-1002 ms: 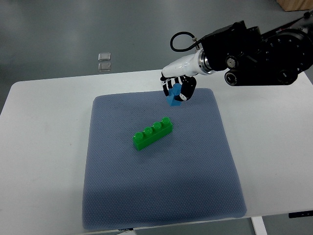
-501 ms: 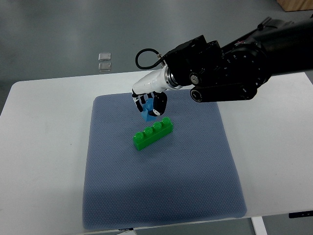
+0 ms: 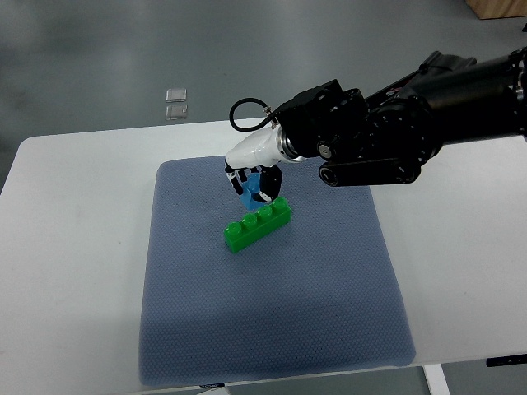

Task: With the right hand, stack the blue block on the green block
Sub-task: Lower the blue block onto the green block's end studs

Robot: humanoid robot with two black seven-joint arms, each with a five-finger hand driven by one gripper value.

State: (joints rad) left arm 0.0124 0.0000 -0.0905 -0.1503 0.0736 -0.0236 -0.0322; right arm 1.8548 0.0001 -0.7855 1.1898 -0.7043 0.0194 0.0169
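Right hand point(image 3: 254, 183) fingers clamped on blue block point(image 3: 251, 189) just above the studded green block point(image 3: 258, 223) (four round studs), on dimpled grey mat point(image 3: 272, 329)

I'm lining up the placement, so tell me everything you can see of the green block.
The green block is a long, bright green brick that looks like glossy plastic, with four round studs in a single row on top. It lies flat, studs up, on the blue-grey mat, angled so its right end sits higher in the top view than its left. Nothing is stacked on it yet. The right hand, holding the blue block, is just beyond its upper side; whether they touch cannot be told.
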